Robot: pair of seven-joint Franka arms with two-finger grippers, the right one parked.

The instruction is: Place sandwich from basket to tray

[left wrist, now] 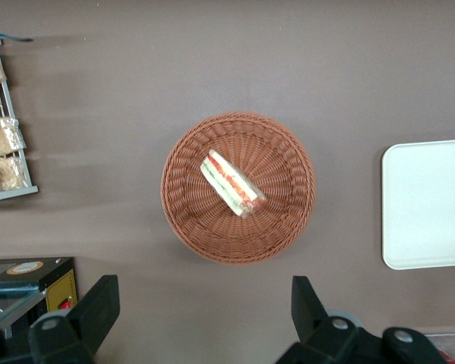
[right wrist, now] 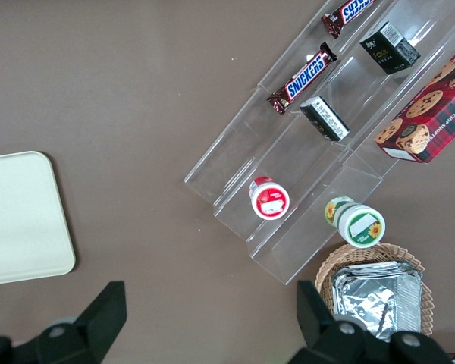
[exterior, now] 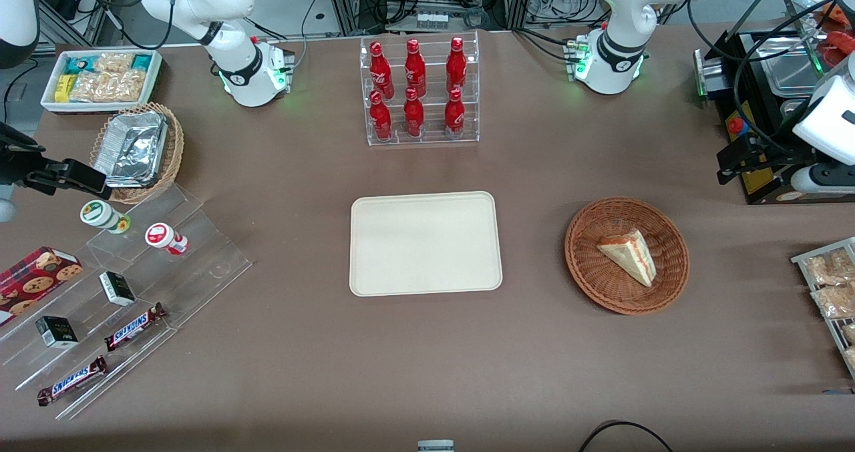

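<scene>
The sandwich, a pale bread wedge with red and green filling, lies in the round reddish-brown wicker basket. The cream tray sits flat and bare beside the basket, toward the parked arm's end. My gripper hangs high above the table, farther from the front camera than the basket and toward the working arm's end. It is open, its fingers wide apart with only bare table between them.
A black machine stands close by the gripper. A wire rack of snack packets lies at the working arm's end. A clear rack of red bottles stands farther back than the tray. Acrylic steps with snacks are at the parked arm's end.
</scene>
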